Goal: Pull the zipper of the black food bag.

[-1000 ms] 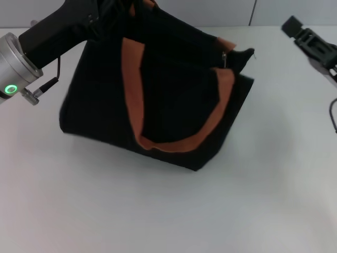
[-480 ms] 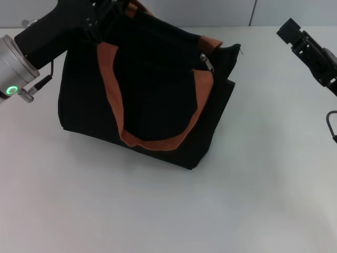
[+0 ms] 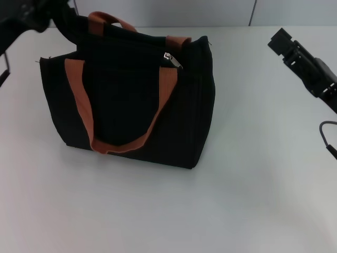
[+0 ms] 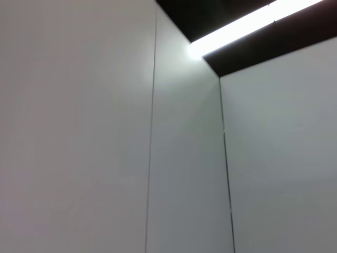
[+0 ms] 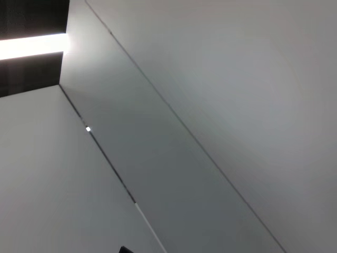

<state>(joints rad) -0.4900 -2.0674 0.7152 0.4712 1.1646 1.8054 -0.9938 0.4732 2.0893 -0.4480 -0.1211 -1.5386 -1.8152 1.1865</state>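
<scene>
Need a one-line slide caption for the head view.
Boxy black fabric tote bag upright on white table, silver zipper pull on top.

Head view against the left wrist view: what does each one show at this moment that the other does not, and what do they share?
Only the head view shows the work: the black food bag standing upright on the white table, its zipper pull at the top edge near the orange-brown handles, a dark piece of the left arm at the view's top-left corner, and the right gripper off to the side, clear of the bag. The left wrist view shows a ceiling light strip above plain wall panels. They share no object.
</scene>
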